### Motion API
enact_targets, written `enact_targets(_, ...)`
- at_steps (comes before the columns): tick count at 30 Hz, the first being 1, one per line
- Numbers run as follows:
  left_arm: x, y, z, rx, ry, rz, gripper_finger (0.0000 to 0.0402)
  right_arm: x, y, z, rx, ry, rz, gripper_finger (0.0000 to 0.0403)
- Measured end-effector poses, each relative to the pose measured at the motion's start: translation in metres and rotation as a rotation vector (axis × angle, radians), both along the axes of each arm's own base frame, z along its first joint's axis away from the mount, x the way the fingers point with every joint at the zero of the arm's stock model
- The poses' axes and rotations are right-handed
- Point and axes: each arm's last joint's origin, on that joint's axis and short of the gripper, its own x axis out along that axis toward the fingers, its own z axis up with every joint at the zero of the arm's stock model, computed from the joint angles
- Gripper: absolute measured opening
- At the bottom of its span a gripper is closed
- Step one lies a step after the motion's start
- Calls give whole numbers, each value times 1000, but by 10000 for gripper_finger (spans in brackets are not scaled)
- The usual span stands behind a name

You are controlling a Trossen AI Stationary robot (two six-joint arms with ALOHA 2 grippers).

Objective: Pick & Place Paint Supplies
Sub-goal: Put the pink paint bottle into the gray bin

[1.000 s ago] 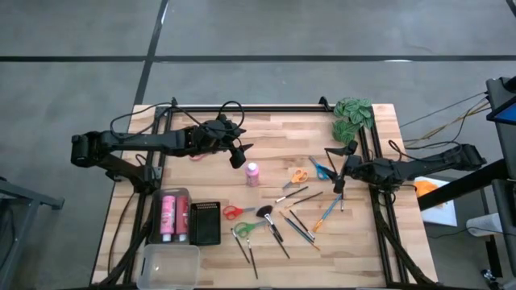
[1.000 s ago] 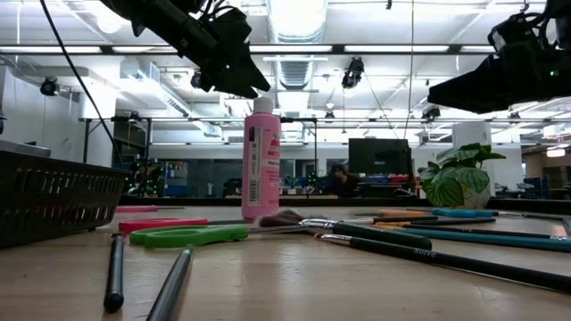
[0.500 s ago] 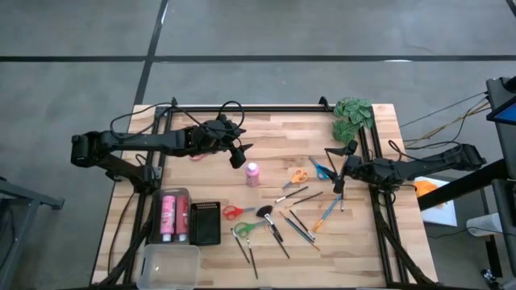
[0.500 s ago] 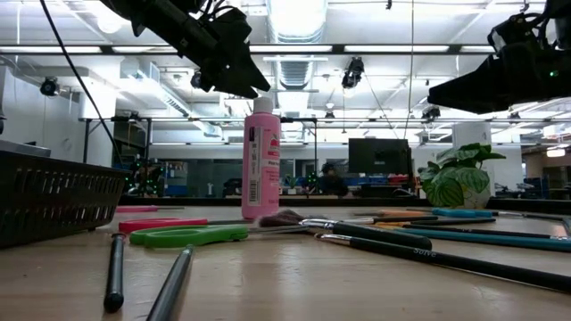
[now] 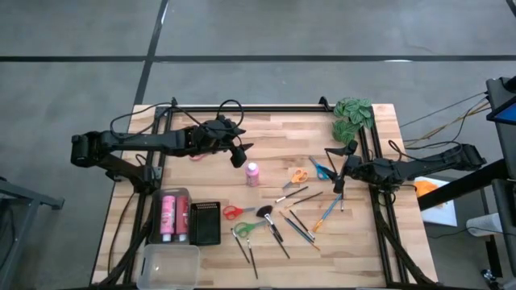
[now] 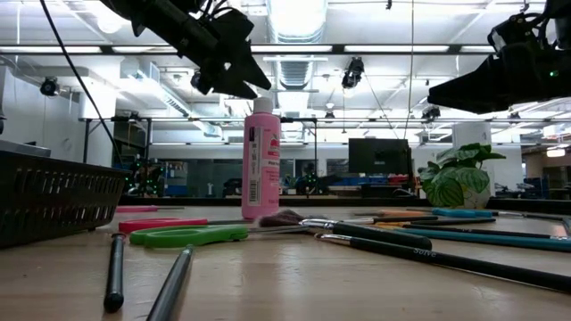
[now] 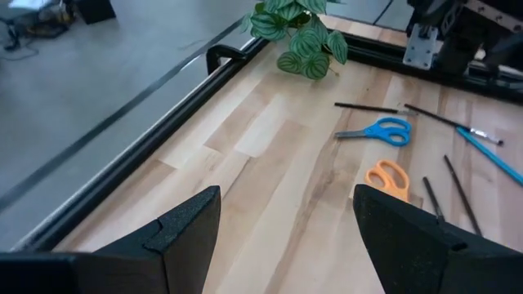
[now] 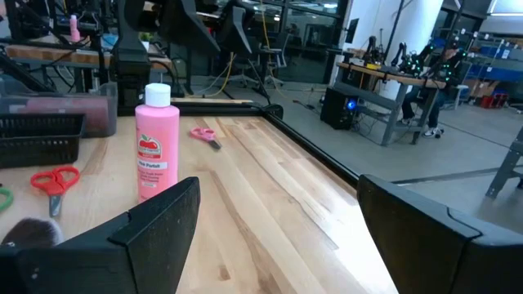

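Note:
A pink paint bottle (image 5: 252, 174) stands upright on its base in the middle of the wooden table (image 5: 266, 133). My left gripper (image 5: 239, 156) hangs open just above the bottle (image 6: 260, 160), a little to its far left, holding nothing. Orange scissors (image 5: 299, 176), blue scissors (image 5: 322, 169), red scissors (image 5: 234, 212), green scissors (image 5: 246, 229) and several thin brushes (image 5: 298, 223) lie flat to the near right. Small pink scissors (image 8: 204, 133) lie under the left arm. My right gripper (image 5: 338, 169) waits open at the right side, pointing level toward the bottle (image 8: 157, 143).
A clear bin (image 5: 173, 216) holding pink bottles and a black mesh basket (image 5: 206, 222) stand at the near left, with a clear tub (image 5: 169, 266) at the near edge. A green leafy clump (image 5: 353, 117) sits at the far right corner. A black frame rail (image 5: 242, 109) runs along the table's edges.
My left gripper has rolled slightly about the line it points along, staying in place above the pink bottle and staying open. Nothing on the table has moved.

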Motion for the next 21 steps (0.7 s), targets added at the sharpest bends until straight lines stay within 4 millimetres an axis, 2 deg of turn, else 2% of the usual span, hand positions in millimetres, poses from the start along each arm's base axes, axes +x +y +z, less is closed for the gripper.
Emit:
enact_targets(7,-11,-9,-16,0,45,32,283,0,0,0,1,-1,0,329)
enact_targets(11,-25,-17,-18,21,-17,78,283,0,0,0,1,-1,-1,329)
enact_targets(14,-37,-31,-17,41,-100,17,283,0,0,0,1,-1,-1,329)
enact_targets(21,-67,-64,-36,106,-224,-149,283,0,0,0,-1,0,-2,329)
